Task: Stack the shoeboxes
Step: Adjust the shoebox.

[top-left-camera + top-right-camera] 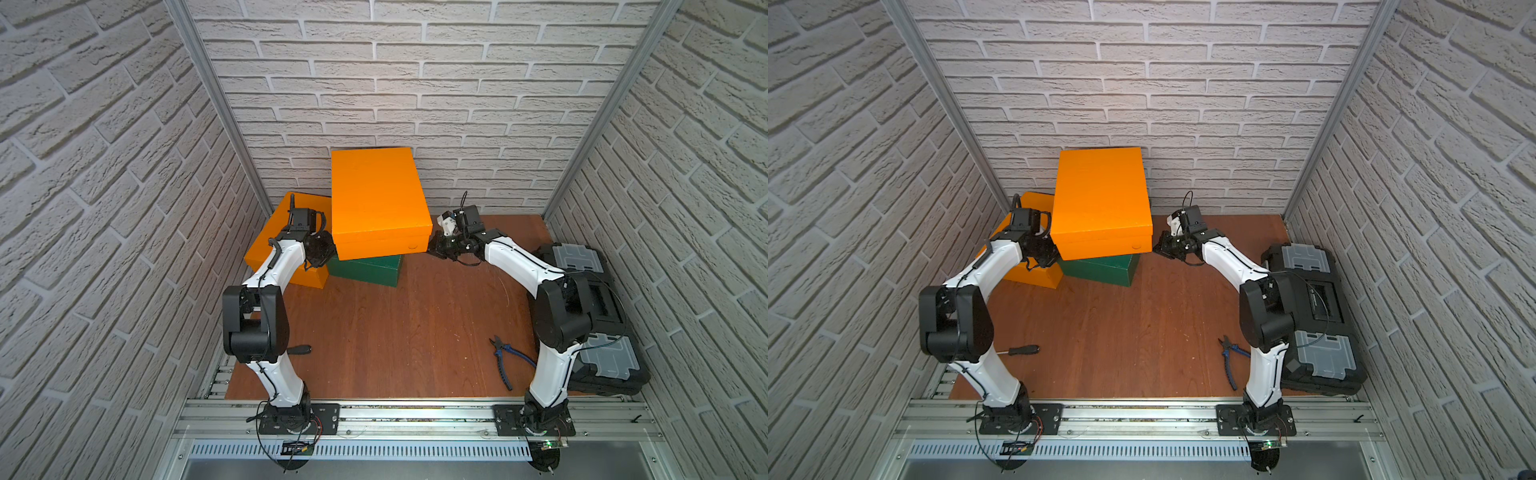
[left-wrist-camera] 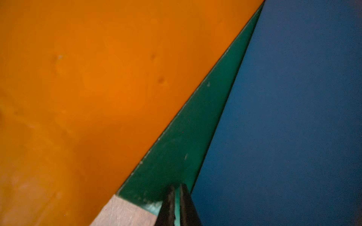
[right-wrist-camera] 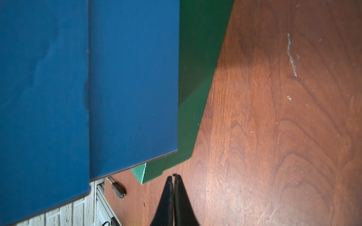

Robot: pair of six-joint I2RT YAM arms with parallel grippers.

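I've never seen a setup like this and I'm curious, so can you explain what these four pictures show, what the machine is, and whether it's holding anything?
These are two robot arms, the left arm and right arm, bolted to a rail at the front of a wooden table. Two pictures look down from overhead, almost identical; the other two come from a camera on each wrist. At the back stands a stack: green box at the bottom, blue box on it, orange box on top. A second orange box sits on the table beside it. Black tool cases, pliers and a screwdriver also lie there. The left fingers and right fingers are closed beside the stack, holding nothing.
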